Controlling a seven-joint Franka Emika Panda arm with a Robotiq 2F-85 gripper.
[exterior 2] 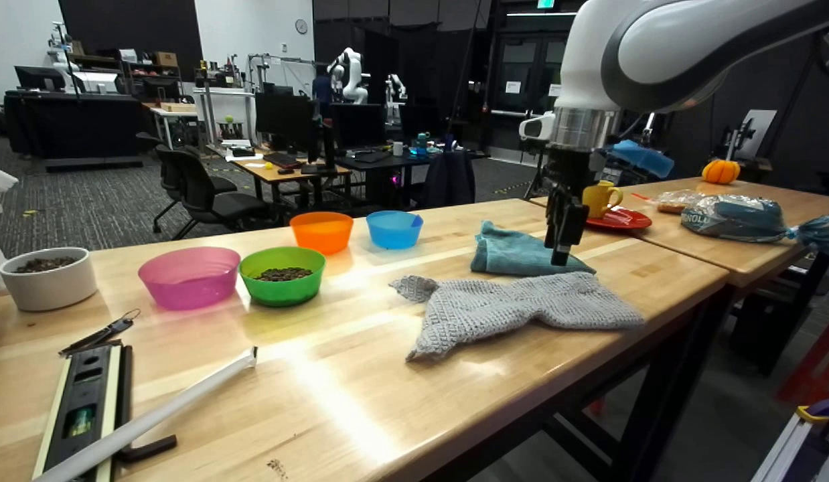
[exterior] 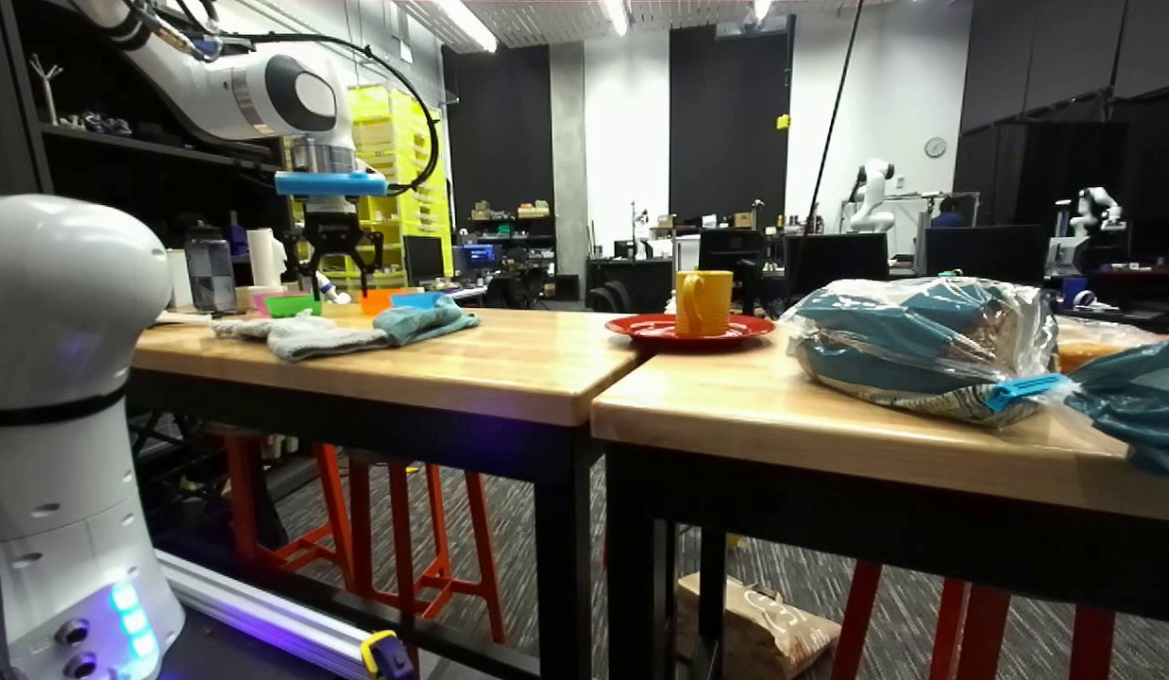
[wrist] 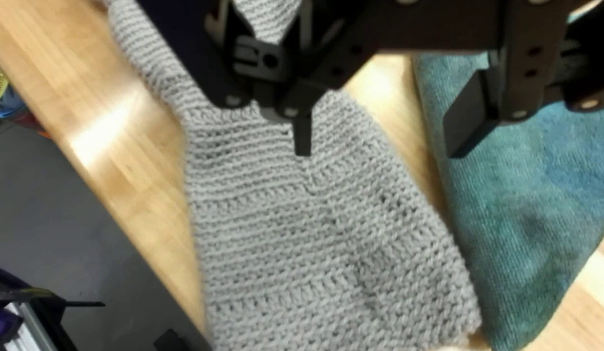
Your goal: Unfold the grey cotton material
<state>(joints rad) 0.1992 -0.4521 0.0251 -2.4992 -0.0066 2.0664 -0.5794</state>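
A grey knitted cloth [exterior 2: 515, 304] lies folded and creased on the wooden table, with one end narrow and bunched. It also shows in an exterior view [exterior: 311, 338], and it fills the middle of the wrist view [wrist: 282, 239] with a crease along its length. My gripper [exterior 2: 560, 256] is above the cloth, near its edge beside a teal cloth. In an exterior view the gripper [exterior: 340, 288] has its two fingers spread apart with nothing between them. In the wrist view the gripper [wrist: 380, 150] is open, one finger over the grey cloth and one over the teal cloth.
The teal cloth [exterior 2: 518, 251] lies right beside the grey one. Pink [exterior 2: 190, 278], green [exterior 2: 280, 288], orange [exterior 2: 322, 232] and blue [exterior 2: 393, 229] bowls stand on the table. A red plate [exterior 2: 629, 219] with a yellow mug [exterior 2: 596, 201] is beyond. The table's front edge [exterior 2: 575, 375] is close to the cloth.
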